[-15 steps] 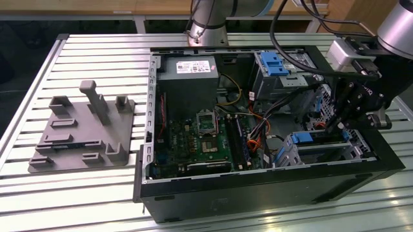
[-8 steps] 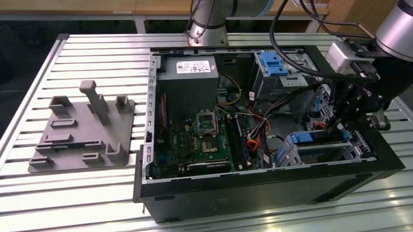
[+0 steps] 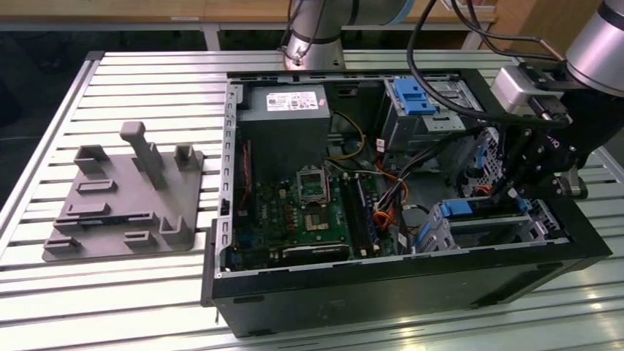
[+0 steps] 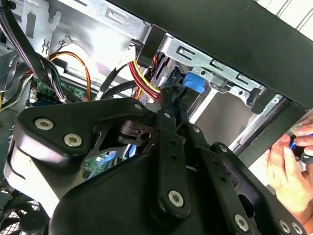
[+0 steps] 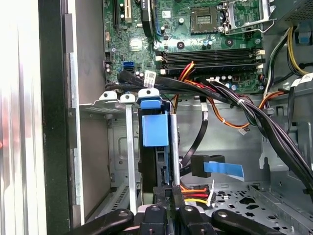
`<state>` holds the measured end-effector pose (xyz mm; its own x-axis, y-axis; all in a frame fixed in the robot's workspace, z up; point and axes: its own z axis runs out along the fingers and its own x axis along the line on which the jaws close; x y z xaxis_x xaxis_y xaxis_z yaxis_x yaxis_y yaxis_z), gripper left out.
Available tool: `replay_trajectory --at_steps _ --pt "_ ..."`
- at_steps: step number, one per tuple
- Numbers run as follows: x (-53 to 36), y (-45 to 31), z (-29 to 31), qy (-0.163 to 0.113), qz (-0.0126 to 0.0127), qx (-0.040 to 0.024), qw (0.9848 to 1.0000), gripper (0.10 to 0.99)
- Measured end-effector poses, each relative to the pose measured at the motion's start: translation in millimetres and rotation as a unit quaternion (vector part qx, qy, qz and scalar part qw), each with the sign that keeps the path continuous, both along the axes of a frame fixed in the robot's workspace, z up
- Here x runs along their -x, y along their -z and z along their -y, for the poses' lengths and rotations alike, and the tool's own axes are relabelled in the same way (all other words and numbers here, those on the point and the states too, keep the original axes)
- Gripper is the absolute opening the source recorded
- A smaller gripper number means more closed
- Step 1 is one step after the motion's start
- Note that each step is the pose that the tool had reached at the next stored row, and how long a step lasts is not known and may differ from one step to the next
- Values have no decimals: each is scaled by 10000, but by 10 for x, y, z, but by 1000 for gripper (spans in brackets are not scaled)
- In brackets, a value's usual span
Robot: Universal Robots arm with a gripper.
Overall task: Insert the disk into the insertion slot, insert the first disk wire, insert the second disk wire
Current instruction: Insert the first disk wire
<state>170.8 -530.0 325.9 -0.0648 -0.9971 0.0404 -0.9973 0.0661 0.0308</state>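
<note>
Tool [image 3: 502, 196] hangs inside computer case [image 3: 390, 292] on slatted metal table [image 3: 127, 292].

Found disk [image 5: 155, 129], dark body in bright blue carrier, seated on edge inside slot [image 5: 128, 156], blue tab outward between silver rails. Noted flat blue wire [image 5: 222, 169] with black plug near, apart from disk.
</note>
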Motion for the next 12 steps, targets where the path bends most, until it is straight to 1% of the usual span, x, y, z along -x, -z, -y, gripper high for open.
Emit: replay_trajectory --at_steps 2,3,4,5,6,9,12 --pt "0 10 0 0 -1 -13 10000 165" --pt "0 9 0 0 -1 -16 10000 231" --pt "0 -5 0 0 -1 -14 10000 231" --pt "0 -32 1 0 0 -8 10000 231" --pt "0 -55 1 0 0 -13 10000 298" --pt "0 -148 1 0 0 -24 10000 298" --pt "0 -272 1 0 0 -26 10000 298"
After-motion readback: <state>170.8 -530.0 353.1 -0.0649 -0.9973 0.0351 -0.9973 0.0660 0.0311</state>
